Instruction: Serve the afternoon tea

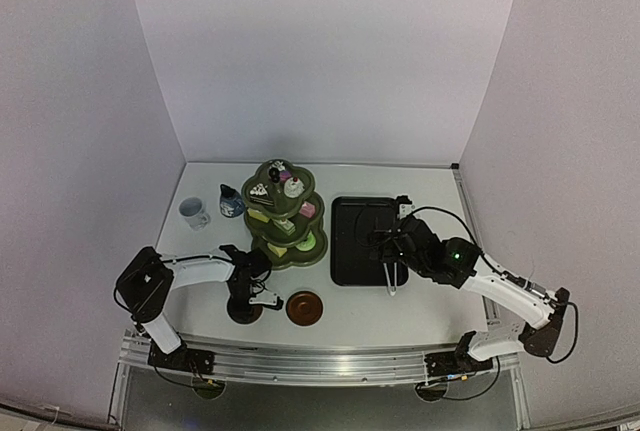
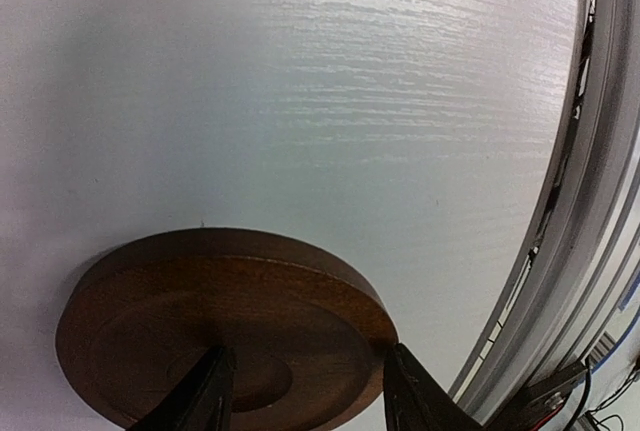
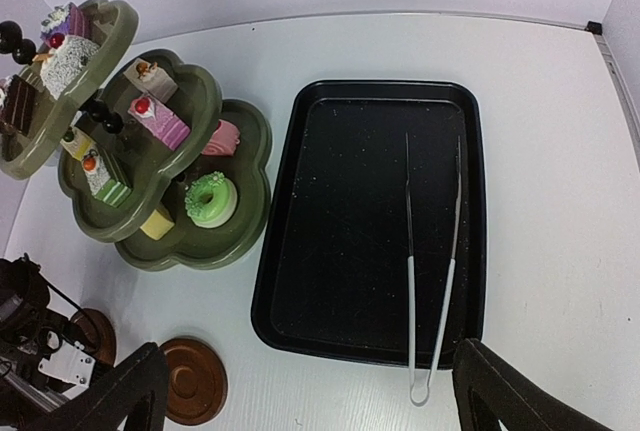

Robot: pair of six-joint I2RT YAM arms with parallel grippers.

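My left gripper [image 1: 243, 301] [image 2: 305, 391] is partly open over the rim of a brown coaster [image 2: 220, 321] that rests on the table near the front edge; one finger is over its top and the other against its outer edge. A second brown coaster [image 1: 304, 308] [image 3: 193, 381] lies just right of it. The olive-green three-tier stand [image 1: 300, 256] [image 3: 255, 166] holds several small cakes, among them a green doughnut [image 3: 211, 199]. The white mug [image 1: 194, 213] and dark-blue pot [image 1: 231, 201] stand left of the stand. My right gripper [image 1: 385, 246] [image 3: 305, 391] is open and empty above the tray's near edge.
The black tray [image 1: 350, 251] [image 3: 350, 231] lies right of the stand, with the thin metal tongs [image 3: 411, 301] along its right side, their loop end past the near rim. White walls enclose the table on three sides. A metal rail [image 2: 590, 251] runs along the front edge.
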